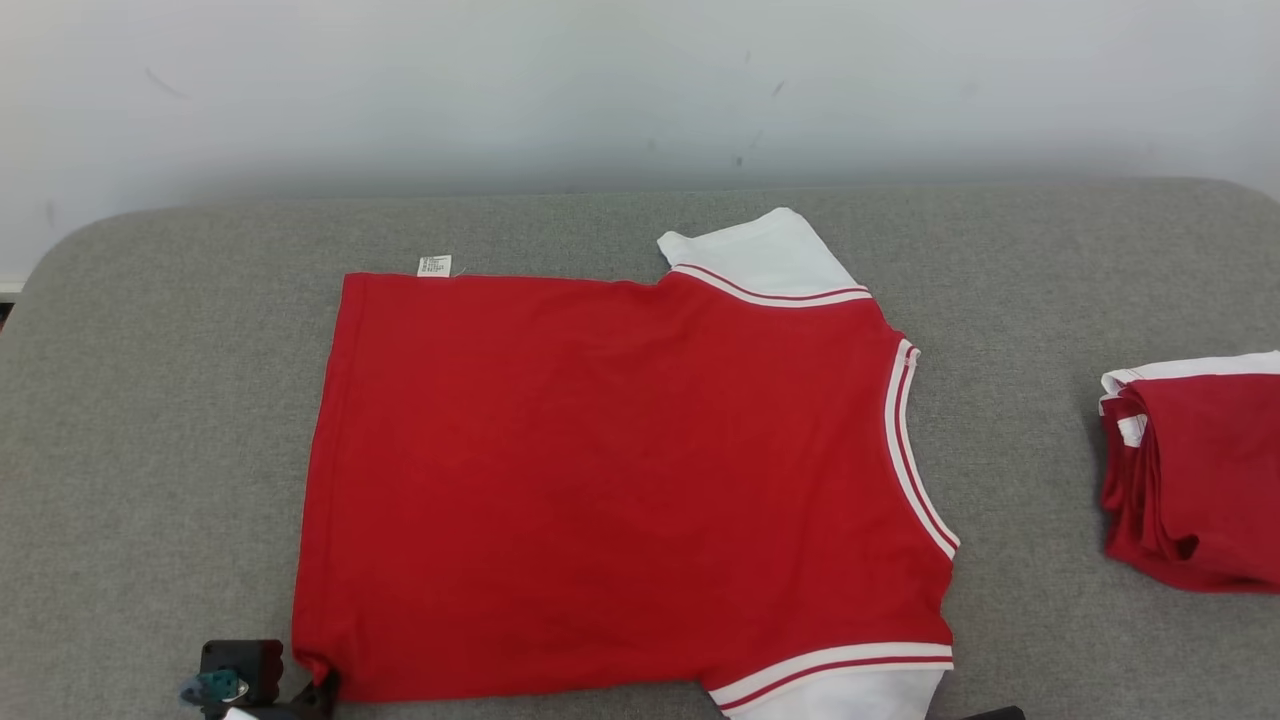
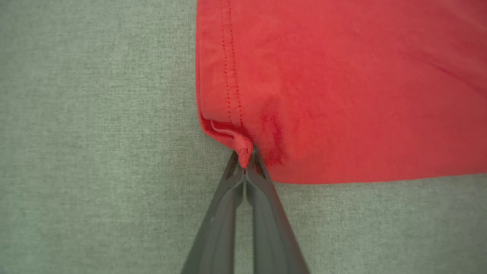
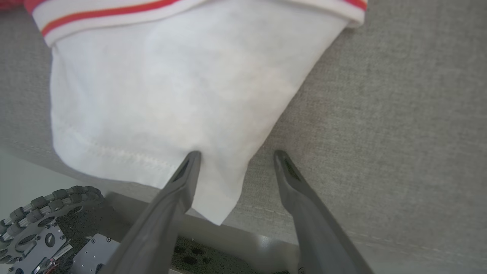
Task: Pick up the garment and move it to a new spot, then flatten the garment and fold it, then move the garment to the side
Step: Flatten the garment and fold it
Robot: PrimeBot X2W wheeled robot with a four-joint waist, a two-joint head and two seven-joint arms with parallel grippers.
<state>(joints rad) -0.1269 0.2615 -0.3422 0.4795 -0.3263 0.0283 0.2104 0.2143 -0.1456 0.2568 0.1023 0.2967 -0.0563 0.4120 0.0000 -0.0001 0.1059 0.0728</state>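
The garment (image 1: pixel 620 480), a red shirt with white sleeves, lies spread flat at the middle of the grey worktop (image 1: pixel 150 400), neckline toward the robot's right and hem toward its left, a white label (image 1: pixel 434 266) at the far hem corner. The left hand (image 2: pixel 246 160) sits low at the near hem corner, its fingers pressed together with the bunched corner of red cloth pinched between the tips. The right hand (image 3: pixel 236 154) is poised over the near white sleeve (image 3: pixel 171 95) at the worktop edge, fingers apart, one tip over the sleeve and the other over bare grey fabric. A folded red-and-white pile (image 1: pixel 1195 470) rests well apart at the right.
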